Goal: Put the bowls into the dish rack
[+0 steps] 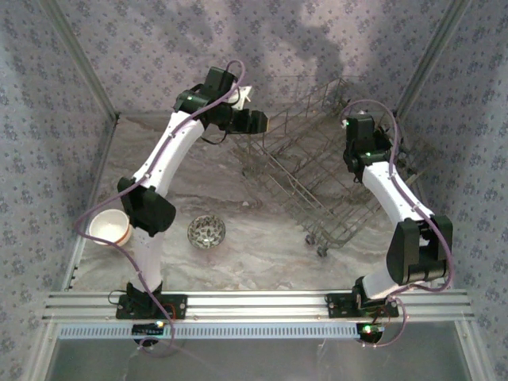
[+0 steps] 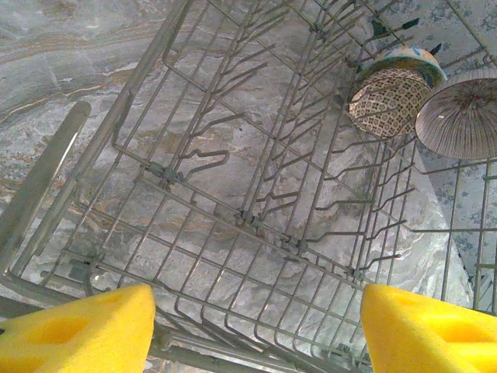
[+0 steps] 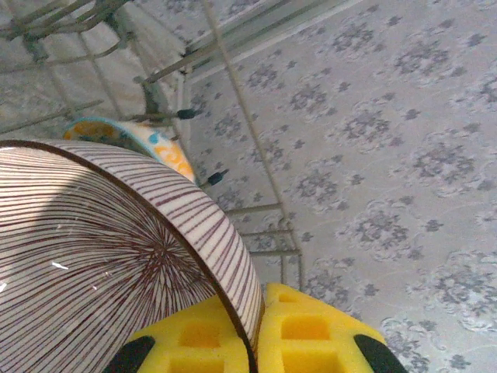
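We are watching the right jaws gripping the striped bowl (image 3: 101,256) by its rim, the yellow pads (image 3: 311,330) closed on either side of it. That is keeping the bowl up on edge, which we are judging to be the way it needs to go down between the tines (image 2: 225,159). It is hanging at the right end of the rack (image 1: 317,159), just beside a patterned bowl (image 2: 388,97) that is standing on edge inside the rack. Whether the striped bowl is touching the wires, we cannot tell.

The left jaws are hovering at the rack's left edge, spread wide and holding nothing, and we are guessing they are staying out of the other arm's way. Two bowls are waiting on the surface (image 1: 262,238) well left of the rack: the speckled bowl (image 1: 206,232) and, further left, the white bowl (image 1: 109,226).
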Robot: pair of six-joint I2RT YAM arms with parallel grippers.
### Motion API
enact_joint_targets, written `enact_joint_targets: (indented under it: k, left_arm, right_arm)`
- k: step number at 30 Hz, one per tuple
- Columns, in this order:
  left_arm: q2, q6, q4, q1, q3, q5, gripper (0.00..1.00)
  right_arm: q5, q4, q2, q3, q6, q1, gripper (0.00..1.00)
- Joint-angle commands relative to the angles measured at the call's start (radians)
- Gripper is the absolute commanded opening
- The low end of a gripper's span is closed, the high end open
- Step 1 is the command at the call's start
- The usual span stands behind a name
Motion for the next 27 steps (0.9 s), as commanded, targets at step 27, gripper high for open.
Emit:
enact_joint_targets:
  k: [27]
  left_arm:
    - [-0.036,0.047,-0.021,0.005,-0.091,0.033,0.71]
  right_arm:
    - [-0.044,0.548,-0.011,-0.202,-0.352,-0.041,0.0]
